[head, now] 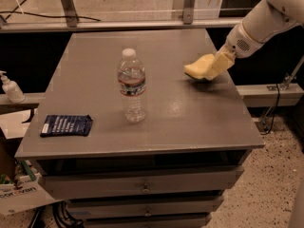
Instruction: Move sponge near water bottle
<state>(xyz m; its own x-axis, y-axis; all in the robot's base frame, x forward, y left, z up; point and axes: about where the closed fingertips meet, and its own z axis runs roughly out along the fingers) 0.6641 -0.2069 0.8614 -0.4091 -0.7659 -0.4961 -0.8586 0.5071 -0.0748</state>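
Pale-yellow foam sponge (197, 68), likely soft and light, gripped by its three o'clock end in my fingers (221, 62), at two o'clock from the water bottle (131, 87)

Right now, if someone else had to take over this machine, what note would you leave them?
Tool: over the far right part of the table as the camera sees it, shut on the sponge, which looks just clear of the surface.
Water bottle: upright, cap on, mid-table, well apart from the sponge, to its left in the picture.
Done: sponge gripped.
Left: carry it across to the bottle, set it down close beside without knocking the bottle, let go.
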